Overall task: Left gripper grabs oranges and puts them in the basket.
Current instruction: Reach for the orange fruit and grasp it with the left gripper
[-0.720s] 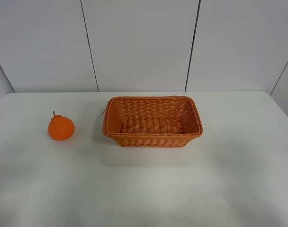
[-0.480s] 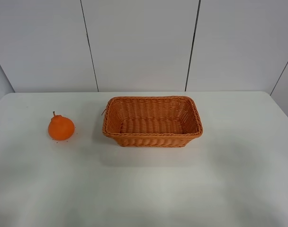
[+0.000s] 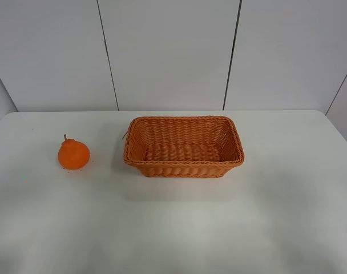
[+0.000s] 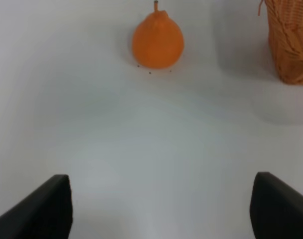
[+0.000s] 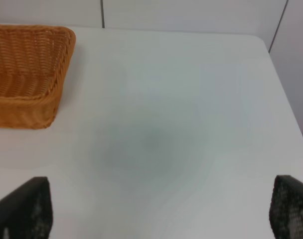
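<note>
The orange (image 3: pixel 73 153), round with a knob top and short stem, sits on the white table left of the basket (image 3: pixel 184 166). The wicker basket is empty, in the middle of the table. Neither arm shows in the exterior high view. In the left wrist view the left gripper (image 4: pixel 161 209) is open and empty, its two dark fingertips (image 4: pixel 39 209) wide apart, with the orange (image 4: pixel 157 41) well ahead of it and a basket corner (image 4: pixel 291 45) to one side. In the right wrist view the right gripper (image 5: pixel 156 211) is open and empty over bare table, the basket (image 5: pixel 22 74) beside it.
The white table (image 3: pixel 276 217) ends at a white panelled wall (image 3: pixel 173 51) behind the basket. The table's right edge (image 5: pixel 286 94) shows in the right wrist view.
</note>
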Robot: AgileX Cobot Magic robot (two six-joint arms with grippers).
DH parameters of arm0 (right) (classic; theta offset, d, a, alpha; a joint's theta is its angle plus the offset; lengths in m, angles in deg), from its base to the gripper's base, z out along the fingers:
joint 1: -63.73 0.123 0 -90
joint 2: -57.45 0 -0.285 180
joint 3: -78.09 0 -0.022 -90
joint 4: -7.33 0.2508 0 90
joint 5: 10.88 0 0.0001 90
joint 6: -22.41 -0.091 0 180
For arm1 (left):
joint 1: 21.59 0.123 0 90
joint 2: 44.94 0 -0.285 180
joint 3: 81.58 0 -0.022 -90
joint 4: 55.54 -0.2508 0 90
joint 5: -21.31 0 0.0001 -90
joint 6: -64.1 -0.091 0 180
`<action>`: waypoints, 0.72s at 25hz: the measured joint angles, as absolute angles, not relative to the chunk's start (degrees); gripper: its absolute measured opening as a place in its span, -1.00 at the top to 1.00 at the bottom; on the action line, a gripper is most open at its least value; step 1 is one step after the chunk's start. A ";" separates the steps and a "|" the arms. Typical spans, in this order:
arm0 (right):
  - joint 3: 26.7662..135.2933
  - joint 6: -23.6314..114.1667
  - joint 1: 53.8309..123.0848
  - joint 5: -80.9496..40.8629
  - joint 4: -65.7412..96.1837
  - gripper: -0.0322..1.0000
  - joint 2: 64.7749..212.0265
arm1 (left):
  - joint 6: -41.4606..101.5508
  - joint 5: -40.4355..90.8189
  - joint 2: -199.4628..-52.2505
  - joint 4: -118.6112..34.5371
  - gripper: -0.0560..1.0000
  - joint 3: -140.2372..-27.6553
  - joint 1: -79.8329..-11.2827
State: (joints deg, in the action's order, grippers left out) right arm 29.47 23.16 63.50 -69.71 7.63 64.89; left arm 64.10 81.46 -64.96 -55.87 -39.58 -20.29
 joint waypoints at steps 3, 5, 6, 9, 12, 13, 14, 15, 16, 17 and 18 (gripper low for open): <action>29.47 23.16 63.50 -69.71 7.63 -0.41 64.89 | 63.17 81.19 -75.59 -55.54 -0.69 -44.85 -20.29; 29.47 23.16 63.50 -69.71 7.63 -0.41 64.89 | 62.63 80.45 -82.94 -55.54 -0.69 -48.34 -20.29; 29.47 23.16 63.50 -69.71 7.63 -0.41 64.89 | 62.56 79.90 -86.10 -55.54 -0.69 -49.95 -20.29; 29.47 23.16 63.50 -69.71 7.63 -0.41 64.89 | 62.40 79.24 -97.76 -55.54 -0.69 -56.22 -20.29; 29.47 23.16 63.50 -69.71 7.63 -0.41 64.89 | 62.40 79.42 -109.07 -55.54 -0.69 -63.22 -20.29; 29.47 23.16 63.50 -69.71 7.63 -0.41 64.89 | 62.40 79.60 -113.35 -55.54 -0.69 -65.93 -20.29; 29.47 23.16 63.50 -69.71 7.63 -0.41 64.89 | 62.40 79.91 -116.89 -55.54 -0.69 -68.75 -20.29; 29.47 23.16 63.50 -69.71 7.63 -0.41 64.89 | 62.40 80.43 -120.98 -55.54 -0.69 -71.17 -20.29; 29.47 23.16 63.50 -69.71 7.63 -0.41 64.89 | 62.40 81.20 -124.94 -55.54 -0.69 -74.14 -20.29; 29.47 23.16 63.50 -69.71 7.63 -0.41 64.89 | 62.40 81.88 -128.05 -55.54 -0.69 -76.61 -20.29; 29.47 23.16 63.50 -69.71 7.63 -0.41 64.89 | 62.40 82.64 -131.69 -55.54 -0.69 -79.53 -20.29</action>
State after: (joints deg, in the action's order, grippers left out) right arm 29.47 23.16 63.50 -69.71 7.63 64.89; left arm 62.40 82.64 -131.69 -55.54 -79.53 -20.29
